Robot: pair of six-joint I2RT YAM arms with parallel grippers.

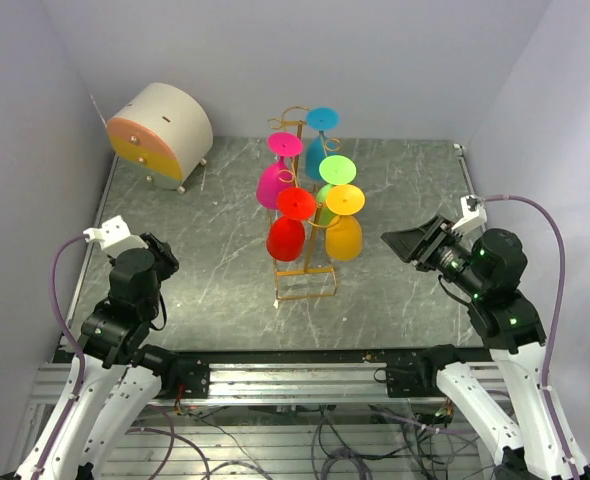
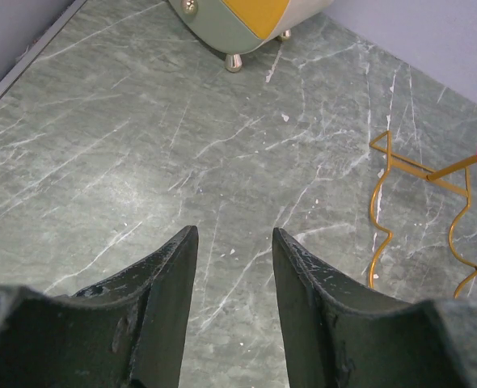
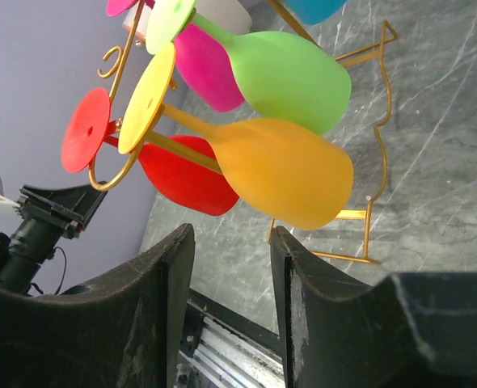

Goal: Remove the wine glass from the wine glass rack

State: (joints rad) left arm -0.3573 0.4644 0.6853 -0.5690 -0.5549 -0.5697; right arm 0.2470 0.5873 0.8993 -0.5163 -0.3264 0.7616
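Observation:
The golden wire wine glass rack (image 1: pixel 306 283) stands mid-table with several coloured wine glasses hanging bowl-down: blue (image 1: pixel 319 145), pink (image 1: pixel 274 182), green (image 1: pixel 333 180), red (image 1: pixel 287 236) and orange (image 1: pixel 344 234). My right gripper (image 1: pixel 403 240) is open and empty, level with the orange glass and apart from it on its right. In the right wrist view my gripper (image 3: pixel 230 242) faces the orange glass (image 3: pixel 283 170), with the red glass (image 3: pixel 182 179) and green glass (image 3: pixel 287 77) beside it. My left gripper (image 1: pixel 165 255) is open and empty, left of the rack. In the left wrist view the gripper (image 2: pixel 233 242) hangs over bare table, with the rack's base (image 2: pixel 378 212) to its right.
A round cream cabinet (image 1: pixel 160 130) with orange and yellow drawers stands at the back left; its foot shows in the left wrist view (image 2: pixel 234 62). Grey walls close in the table's left, back and right sides. A metal rail (image 1: pixel 295 375) runs along the near edge.

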